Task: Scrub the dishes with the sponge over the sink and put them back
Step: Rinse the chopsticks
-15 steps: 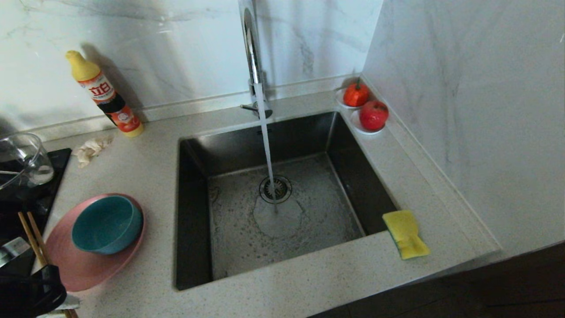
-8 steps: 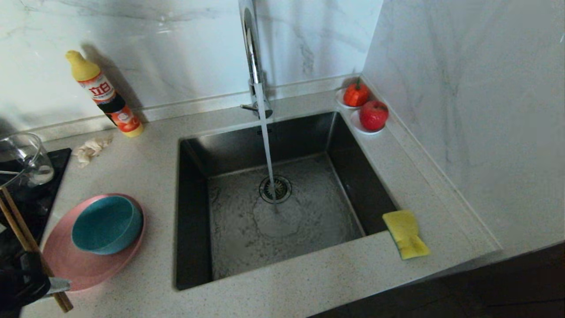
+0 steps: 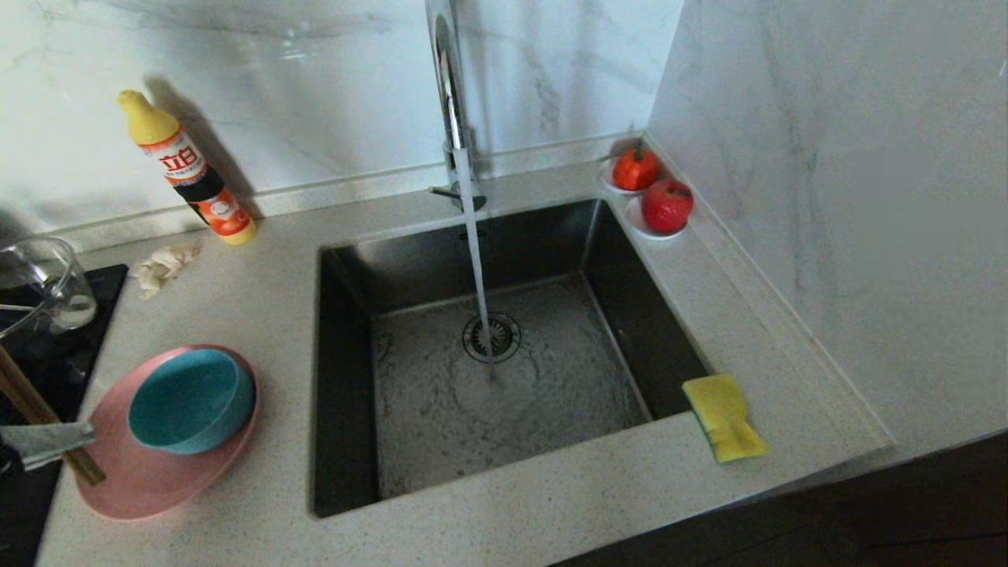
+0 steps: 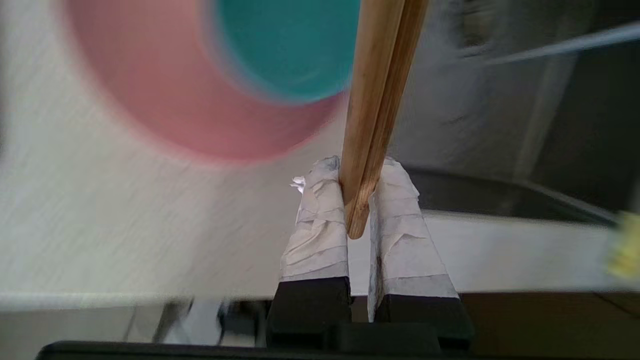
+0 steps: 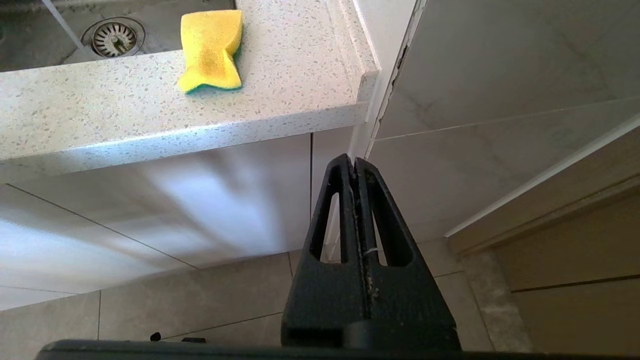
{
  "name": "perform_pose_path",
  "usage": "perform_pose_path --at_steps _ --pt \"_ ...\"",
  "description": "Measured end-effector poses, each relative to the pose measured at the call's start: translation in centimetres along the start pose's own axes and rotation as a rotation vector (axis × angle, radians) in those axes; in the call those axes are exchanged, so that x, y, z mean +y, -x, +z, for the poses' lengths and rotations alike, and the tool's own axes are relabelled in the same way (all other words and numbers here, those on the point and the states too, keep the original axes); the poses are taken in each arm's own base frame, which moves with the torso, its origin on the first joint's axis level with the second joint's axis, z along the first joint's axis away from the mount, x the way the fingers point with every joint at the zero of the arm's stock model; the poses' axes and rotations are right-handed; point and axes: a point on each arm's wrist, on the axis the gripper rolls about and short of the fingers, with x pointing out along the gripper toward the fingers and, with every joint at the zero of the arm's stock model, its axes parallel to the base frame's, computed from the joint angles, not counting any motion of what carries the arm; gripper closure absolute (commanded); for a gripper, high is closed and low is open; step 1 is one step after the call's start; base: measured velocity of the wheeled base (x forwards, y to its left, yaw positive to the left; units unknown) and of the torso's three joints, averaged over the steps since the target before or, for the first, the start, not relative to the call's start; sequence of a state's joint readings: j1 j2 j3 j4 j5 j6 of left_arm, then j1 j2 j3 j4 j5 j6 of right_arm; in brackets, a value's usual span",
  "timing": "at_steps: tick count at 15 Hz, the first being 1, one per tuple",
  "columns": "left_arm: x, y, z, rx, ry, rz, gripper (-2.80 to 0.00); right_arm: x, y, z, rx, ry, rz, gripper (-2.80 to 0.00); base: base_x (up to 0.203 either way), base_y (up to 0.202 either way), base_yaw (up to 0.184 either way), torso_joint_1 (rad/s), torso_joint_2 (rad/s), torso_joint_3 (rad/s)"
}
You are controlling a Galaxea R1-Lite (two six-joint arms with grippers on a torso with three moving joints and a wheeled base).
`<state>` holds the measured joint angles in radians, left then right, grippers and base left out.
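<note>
We see the left gripper [image 4: 357,200] at the near left edge of the head view, its taped fingers [image 4: 320,220] clamped on the chopsticks [image 4: 377,100] close to one end. The pair runs diagonally up and away from the grip, sticks pressed together. In the head view the chopsticks [image 3: 39,417] cross the near-left rim of the pink plate [image 3: 157,480]; we can't tell if they touch it.

Right gripper [image 5: 356,165] is parked low, below the desk edge in front of the cabinet, fingers pressed together, nothing in them.

Near right on the desk [image 3: 551,504]: the sponge [image 3: 723,417], yellow face up, green layer underneath, lying just past the sink's near-right corner.

Left of the sink: the pink plate flat on the desk with the teal bowl [image 3: 191,400] upright on it, toward the plate's far side.

Centre: the sink [image 3: 346,394], wet floor, drain strainer [image 3: 491,337] in the middle, water streaming from the tap [image 3: 450,102] and landing just in front of the strainer.

Far left: glass jug [image 3: 43,287] on a black cooktop [image 3: 31,488], off-white rag [image 3: 161,266] beside it, detergent bottle [image 3: 185,169] leaning on the wall.

Far right corner: two white saucers [image 3: 646,224] with red fruit [image 3: 666,205], one each.
</note>
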<state>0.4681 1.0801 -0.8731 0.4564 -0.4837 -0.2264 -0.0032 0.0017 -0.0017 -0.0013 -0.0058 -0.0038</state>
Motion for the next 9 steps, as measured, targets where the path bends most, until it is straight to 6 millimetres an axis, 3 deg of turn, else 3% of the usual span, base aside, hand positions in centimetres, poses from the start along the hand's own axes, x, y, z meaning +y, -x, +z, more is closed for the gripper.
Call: perform_pose_path --at_steps 5,9 --pt "-3.6 2.5 3.0 -0.091 -0.140 -0.219 0.00 0.0 0.0 0.0 -0.001 0.000 0.000 0.00 0.000 0.000 0.000 0.000 0.00 0.000" --pt "-6.3 1.4 5.6 -0.025 -0.225 -0.402 0.00 0.0 0.0 0.0 0.000 0.000 0.000 0.00 0.000 0.000 0.000 0.000 0.00 0.000"
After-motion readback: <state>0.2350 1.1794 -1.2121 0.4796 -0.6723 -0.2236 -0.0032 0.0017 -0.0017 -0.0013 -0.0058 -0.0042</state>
